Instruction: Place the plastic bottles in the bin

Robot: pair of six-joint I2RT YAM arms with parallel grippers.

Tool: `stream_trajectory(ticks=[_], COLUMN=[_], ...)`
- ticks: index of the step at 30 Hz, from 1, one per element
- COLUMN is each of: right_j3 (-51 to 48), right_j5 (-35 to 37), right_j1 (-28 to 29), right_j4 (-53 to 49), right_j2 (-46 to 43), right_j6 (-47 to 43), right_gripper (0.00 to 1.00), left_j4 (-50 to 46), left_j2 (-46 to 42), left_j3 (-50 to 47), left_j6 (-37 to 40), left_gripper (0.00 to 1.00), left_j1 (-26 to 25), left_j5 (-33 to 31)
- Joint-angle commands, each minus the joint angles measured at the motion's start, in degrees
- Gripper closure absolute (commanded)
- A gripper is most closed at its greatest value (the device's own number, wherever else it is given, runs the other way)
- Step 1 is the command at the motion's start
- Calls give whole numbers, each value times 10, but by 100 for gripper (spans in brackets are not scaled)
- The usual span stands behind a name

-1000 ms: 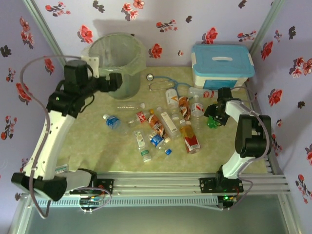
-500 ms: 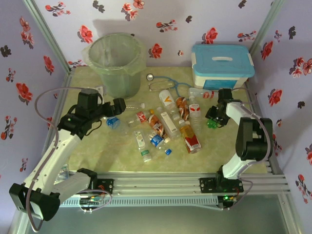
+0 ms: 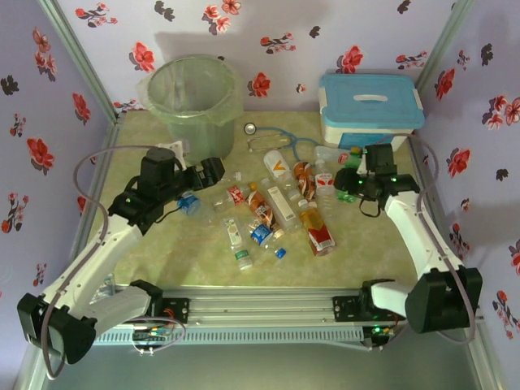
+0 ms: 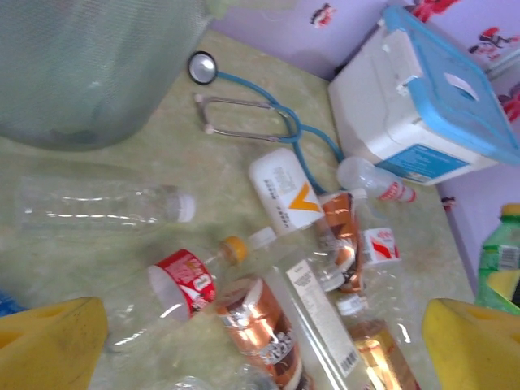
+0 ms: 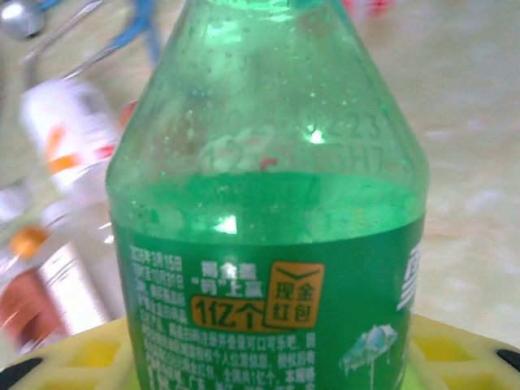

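Several plastic bottles (image 3: 276,203) lie in a heap at the middle of the table, clear, amber and red-labelled. My left gripper (image 3: 213,172) hovers open just left of the heap, over a clear empty bottle (image 4: 106,203). Its yellow fingers (image 4: 49,341) flank a red-labelled bottle (image 4: 179,280) and an amber one (image 4: 260,333) below it. My right gripper (image 3: 351,183) is shut on a green bottle (image 5: 272,227) and holds it off the table at the heap's right side. The bin (image 3: 199,130) stands at the back left, lined with a clear bag.
A stethoscope (image 3: 268,140) with blue tubing lies behind the heap. A white box with a light-blue lid (image 3: 370,110) sits at the back right, close to my right gripper. A blue-labelled bottle (image 3: 188,203) lies apart under the left arm.
The left arm swung down from the bin to just left of the heap, still open. The right gripper closed on the green bottle and lifted it up and leftward.
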Motion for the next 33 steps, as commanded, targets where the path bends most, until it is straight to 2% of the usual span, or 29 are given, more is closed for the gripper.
stream_trajectory(ticks=[1,3,8,12,19,25,33], right_j3=[32,45,70,90,106,83,101], right_j5=[-97,-152,-205,-242,-245,-239,-222], right_j1=[58,99,214,262,300,314,331], right_j4=[37,74,132,158,225,330,349], right_j2=[-3,14,53,97,133,144,171], right_j6=[-25,-37,-123,-150,-142,-123,-137], right_gripper=[51,51,50,50,50,51,51], left_j4=[81,120,205,260,266,337,369], left_j2=[-2,0,5,5,16,52,91], left_j3=[-16,-27,-53,-75,-77,-97,-78], left_j6=[-30,-46,-89,-121,-139,-176,-184], left_gripper=[0,0,0,0,0,0,6], left_j1=[-12,-14,-14,-15,-19,-29,-35], left_j5=[50,84,130,152,160,187,196])
